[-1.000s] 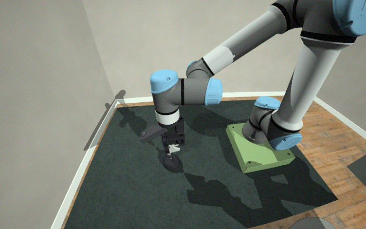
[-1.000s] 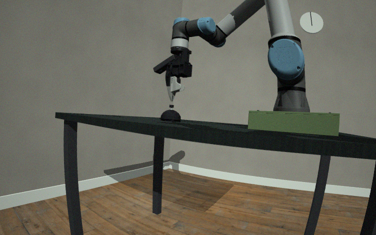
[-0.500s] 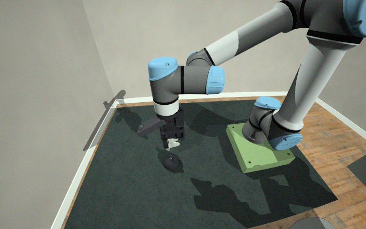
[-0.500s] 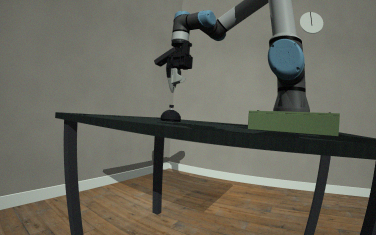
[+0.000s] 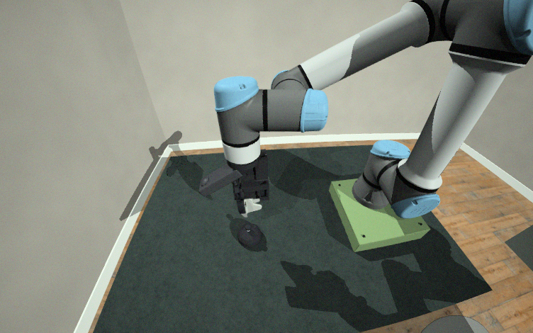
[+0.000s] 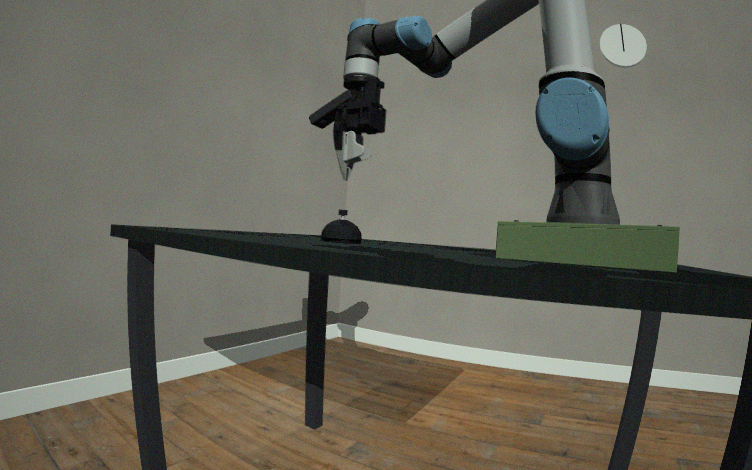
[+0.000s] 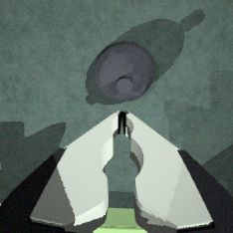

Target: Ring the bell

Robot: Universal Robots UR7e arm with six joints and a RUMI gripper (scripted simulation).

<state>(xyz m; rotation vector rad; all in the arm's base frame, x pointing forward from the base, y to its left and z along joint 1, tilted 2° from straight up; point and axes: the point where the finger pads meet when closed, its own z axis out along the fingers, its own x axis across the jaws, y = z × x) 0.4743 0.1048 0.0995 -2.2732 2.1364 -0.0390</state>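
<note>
A small dark dome bell (image 5: pixel 250 236) (image 6: pixel 341 230) (image 7: pixel 121 74) sits on the dark green table top (image 5: pixel 164 274) (image 6: pixel 421 260). Its button (image 6: pixel 342 212) (image 7: pixel 124 86) stands up on top of the dome. My gripper (image 5: pixel 244 214) (image 6: pixel 346 176) (image 7: pixel 121 113) is shut with nothing between the white fingers. It points straight down and hangs well above the bell, with a clear gap between the fingertips and the button. In the wrist view the bell lies just beyond the fingertips.
The arm's light green base block (image 5: pixel 373 223) (image 6: pixel 587 246) sits on the table to the right of the bell. Walls close off the far and left sides. The table edge runs near the bell in the exterior view.
</note>
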